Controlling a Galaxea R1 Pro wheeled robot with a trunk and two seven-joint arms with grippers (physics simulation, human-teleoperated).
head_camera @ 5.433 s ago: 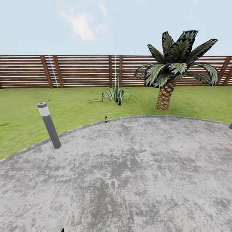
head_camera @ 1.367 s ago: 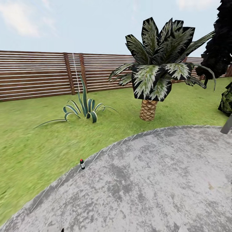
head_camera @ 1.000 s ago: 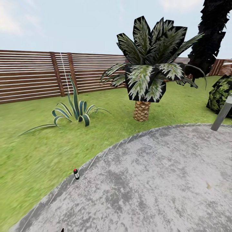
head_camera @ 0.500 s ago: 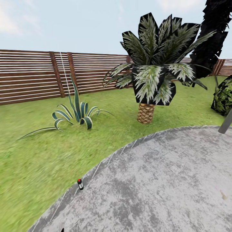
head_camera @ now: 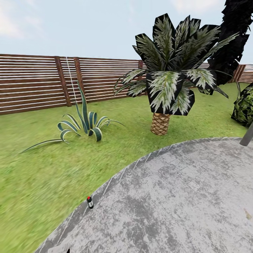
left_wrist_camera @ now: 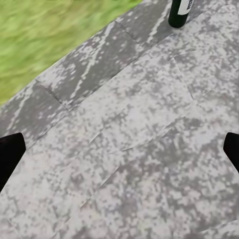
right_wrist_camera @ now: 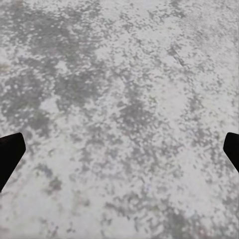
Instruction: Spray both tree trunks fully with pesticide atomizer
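One pesticide atomizer point(head_camera: 90, 202) stands upright on the curved edge of the grey stone paving point(head_camera: 182, 203), right where it meets the grass point(head_camera: 38, 168). Versus half a second ago the whole head view has shifted slightly; bottle, palm point(head_camera: 168, 84) and agave point(head_camera: 84, 121) sit in marginally different spots, consistent with camera motion. Left wrist view: atomizer point(left_wrist_camera: 179, 12) cut off, lower body visible. Left gripper point(left_wrist_camera: 119, 149) and right gripper point(right_wrist_camera: 119, 149) fingertips spread wide, nothing between them. Dark conifer point(head_camera: 232, 38) and grey post point(head_camera: 247, 135) cropped.
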